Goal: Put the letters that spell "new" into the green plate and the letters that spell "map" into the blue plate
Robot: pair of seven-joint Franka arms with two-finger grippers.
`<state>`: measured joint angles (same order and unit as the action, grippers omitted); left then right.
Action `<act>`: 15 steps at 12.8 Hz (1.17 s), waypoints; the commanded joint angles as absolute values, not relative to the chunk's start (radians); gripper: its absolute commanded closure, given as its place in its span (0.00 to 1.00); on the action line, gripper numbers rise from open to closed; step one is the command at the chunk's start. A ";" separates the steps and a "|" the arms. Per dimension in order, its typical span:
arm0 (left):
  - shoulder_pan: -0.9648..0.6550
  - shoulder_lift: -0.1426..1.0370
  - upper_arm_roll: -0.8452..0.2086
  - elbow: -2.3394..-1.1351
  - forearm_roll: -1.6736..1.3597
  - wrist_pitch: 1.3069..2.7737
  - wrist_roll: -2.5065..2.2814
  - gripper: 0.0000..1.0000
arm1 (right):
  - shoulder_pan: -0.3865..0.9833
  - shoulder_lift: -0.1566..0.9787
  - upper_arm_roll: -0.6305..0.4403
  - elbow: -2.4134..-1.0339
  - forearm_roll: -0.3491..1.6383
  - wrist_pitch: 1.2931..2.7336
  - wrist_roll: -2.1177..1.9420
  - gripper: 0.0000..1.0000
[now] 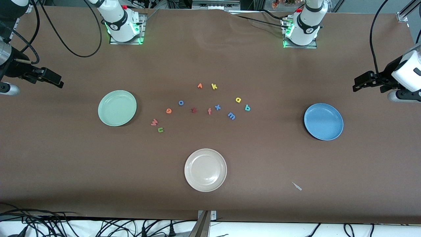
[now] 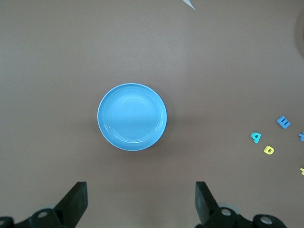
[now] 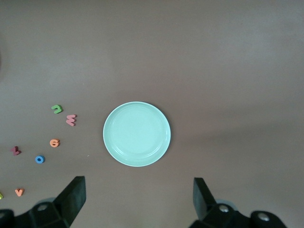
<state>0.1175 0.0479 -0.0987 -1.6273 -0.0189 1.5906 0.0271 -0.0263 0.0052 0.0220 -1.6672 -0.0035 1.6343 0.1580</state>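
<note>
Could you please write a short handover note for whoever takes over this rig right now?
Left gripper: open, holding nothing, waiting above the table at its own end, near the blue plate.
Right gripper: open, holding nothing, waiting at its end near the green plate.
Both plates hold no letters.
Green n, orange e and pink w lie on the table beside the green plate.
Blue m, yellow a and teal p lie toward the blue plate.
Done: nothing yet. Left: move all six letters.
</note>
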 commanded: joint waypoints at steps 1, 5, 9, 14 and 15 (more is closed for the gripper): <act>0.115 0.032 -0.098 -1.646 -0.035 1.605 0.021 0.00 | -0.034 -0.005 0.026 -1.684 0.011 1.638 0.170 0.00; 0.114 0.034 -0.097 -1.652 -0.035 1.615 0.021 0.00 | -0.022 0.052 0.029 -1.686 -0.002 1.619 0.152 0.00; 0.092 0.086 -0.104 -1.631 -0.034 1.614 -0.023 0.00 | 0.011 0.129 0.032 -1.692 0.009 1.704 0.251 0.00; -0.101 0.172 -0.110 -1.629 -0.034 1.624 -0.201 0.00 | 0.168 0.284 0.031 -1.692 -0.005 1.902 0.750 0.00; -0.138 0.192 -0.113 -1.631 -0.037 1.644 -0.231 0.00 | 0.184 0.323 0.029 -1.692 -0.008 1.949 0.873 0.00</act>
<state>-0.0770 0.1566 -0.1210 -1.6363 -0.0194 1.6188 -0.1803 0.1392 0.2716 0.0349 -1.6984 -0.0027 1.8899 0.6753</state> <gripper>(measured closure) 0.000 0.000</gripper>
